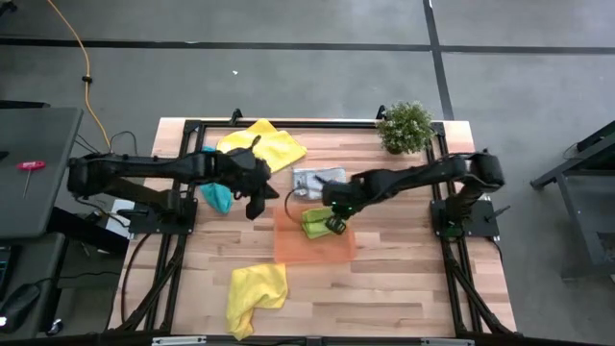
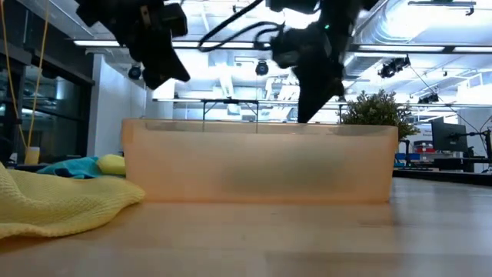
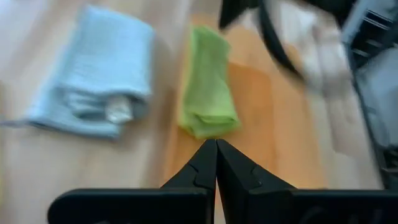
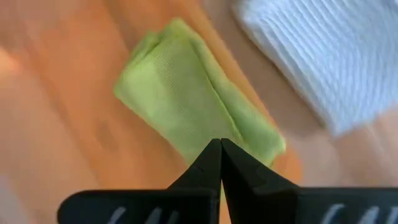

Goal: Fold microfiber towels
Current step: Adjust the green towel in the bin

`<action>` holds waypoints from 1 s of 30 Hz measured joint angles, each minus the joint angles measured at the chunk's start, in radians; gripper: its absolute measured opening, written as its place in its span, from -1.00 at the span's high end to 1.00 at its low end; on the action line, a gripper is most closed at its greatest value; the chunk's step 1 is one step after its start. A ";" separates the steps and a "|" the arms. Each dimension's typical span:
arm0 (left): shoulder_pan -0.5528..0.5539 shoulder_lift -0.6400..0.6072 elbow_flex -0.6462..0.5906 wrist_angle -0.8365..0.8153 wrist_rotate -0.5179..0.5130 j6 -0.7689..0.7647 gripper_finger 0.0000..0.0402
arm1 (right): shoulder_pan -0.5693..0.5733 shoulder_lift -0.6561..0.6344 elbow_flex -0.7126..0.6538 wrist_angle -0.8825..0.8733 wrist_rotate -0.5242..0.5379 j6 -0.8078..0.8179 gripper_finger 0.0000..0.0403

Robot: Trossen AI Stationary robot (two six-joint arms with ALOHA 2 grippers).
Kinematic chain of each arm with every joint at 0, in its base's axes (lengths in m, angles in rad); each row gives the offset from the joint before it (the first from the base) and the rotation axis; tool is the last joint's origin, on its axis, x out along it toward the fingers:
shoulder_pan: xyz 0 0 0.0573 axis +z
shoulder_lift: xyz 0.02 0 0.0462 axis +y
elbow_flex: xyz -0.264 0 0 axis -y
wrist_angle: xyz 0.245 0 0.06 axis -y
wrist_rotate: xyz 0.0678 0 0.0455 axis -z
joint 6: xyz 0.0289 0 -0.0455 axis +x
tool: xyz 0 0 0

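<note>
Five towels: two yellow (image 1: 263,144), one teal (image 1: 217,195), green (image 1: 315,222), grey (image 1: 318,180).

We count five microfiber towels on the table: two yellow, one (image 1: 264,144) at about eleven o'clock and one (image 1: 256,291) at about seven o'clock; one teal-blue (image 1: 217,195) at nine o'clock; one light grey (image 1: 317,180) near the centre; and one lime green (image 1: 316,221), folded, just below the grey. We also count one orange tray (image 1: 312,247), one potted plant (image 1: 405,126) at one o'clock, and two arms.
</note>
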 joint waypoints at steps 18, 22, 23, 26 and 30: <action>0.000 -0.065 -0.001 0.011 -0.149 0.008 1.00 | 0.002 0.190 0.045 -0.062 -0.101 -0.392 1.00; 0.000 -0.065 -0.001 0.010 -0.149 0.010 1.00 | 0.027 0.216 0.045 -0.056 -0.146 -0.395 1.00; 0.000 -0.065 -0.001 0.009 -0.149 0.010 1.00 | 0.033 0.219 0.045 -0.057 -0.156 -0.396 1.00; 0.000 -0.065 -0.001 0.009 -0.149 0.010 1.00 | 0.039 0.219 0.045 -0.065 -0.161 -0.395 1.00; 0.000 -0.065 -0.001 0.010 -0.156 0.013 1.00 | 0.037 0.216 0.045 -0.067 -0.154 -0.414 1.00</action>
